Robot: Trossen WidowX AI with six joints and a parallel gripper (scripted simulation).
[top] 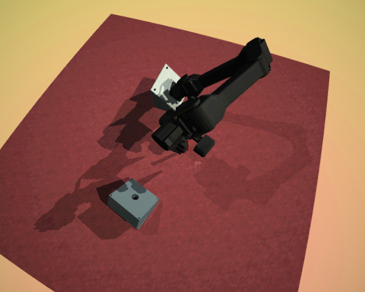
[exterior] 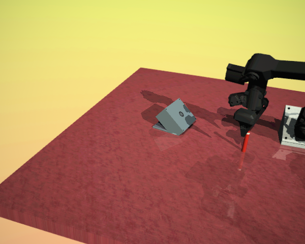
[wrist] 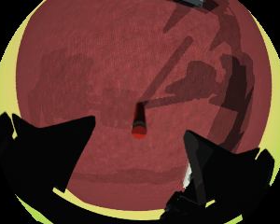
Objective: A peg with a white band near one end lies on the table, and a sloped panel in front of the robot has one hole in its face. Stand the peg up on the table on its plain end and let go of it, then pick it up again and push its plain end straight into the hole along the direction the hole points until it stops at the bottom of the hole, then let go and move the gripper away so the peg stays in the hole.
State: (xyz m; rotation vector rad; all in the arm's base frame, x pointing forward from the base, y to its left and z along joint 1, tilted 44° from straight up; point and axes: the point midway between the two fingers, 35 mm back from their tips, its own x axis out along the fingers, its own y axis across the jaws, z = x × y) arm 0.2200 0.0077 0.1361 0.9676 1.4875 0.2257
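The red peg (exterior: 245,144) (wrist: 139,133) stands upright on the table, with its white band (exterior: 248,133) at the upper end and its plain end down. In the top view the arm hides nearly all of it. My gripper (exterior: 245,132) (wrist: 141,128) points down above the peg, wide open and empty. In the wrist view the peg's top shows between the two spread fingers, touching neither. The grey sloped panel (top: 145,201) (exterior: 172,118) has one empty hole (top: 134,196) (exterior: 181,114) in its face. Only a bit of the panel's edge shows at the top of the wrist view.
A white sloped block (top: 160,82) (exterior: 286,126) with small dark dots at its corners carries the arm's base. The arm (top: 230,90) (exterior: 257,68) reaches over the red table (top: 239,245) (exterior: 121,170), and its shadows fall across the table and part of the panel's face.
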